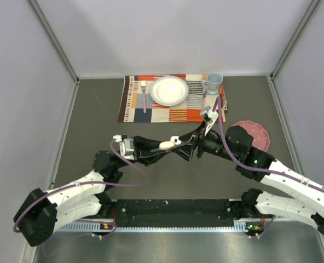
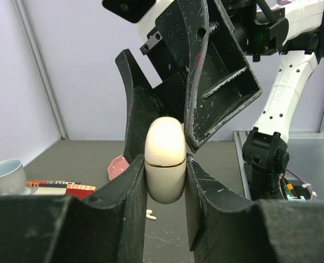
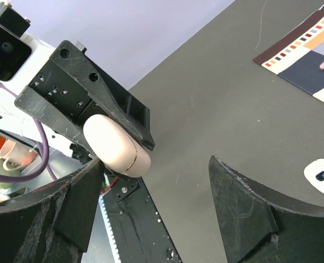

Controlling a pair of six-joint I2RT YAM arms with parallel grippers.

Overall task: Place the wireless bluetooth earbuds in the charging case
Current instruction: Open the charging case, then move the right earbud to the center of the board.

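My left gripper (image 2: 165, 160) is shut on the charging case (image 2: 165, 164), a cream pill-shaped shell with a thin gold seam, its lid closed. It holds the case in the air above the dark table; the case (image 1: 166, 145) shows mid-table from above. My right gripper (image 3: 156, 164) faces it, open, one finger (image 3: 77, 200) right by the case (image 3: 115, 145) and the other well apart. One tiny white earbud (image 2: 149, 214) lies on the table under the case. Another earbud shows right beside it.
A small white rounded-square case (image 3: 320, 176) lies on the table. At the back a patterned placemat (image 1: 136, 107) carries a white plate (image 1: 169, 90), a fork (image 1: 144, 94) and a cup (image 1: 213, 83). A pink dotted plate (image 1: 255, 133) sits beside the right arm.
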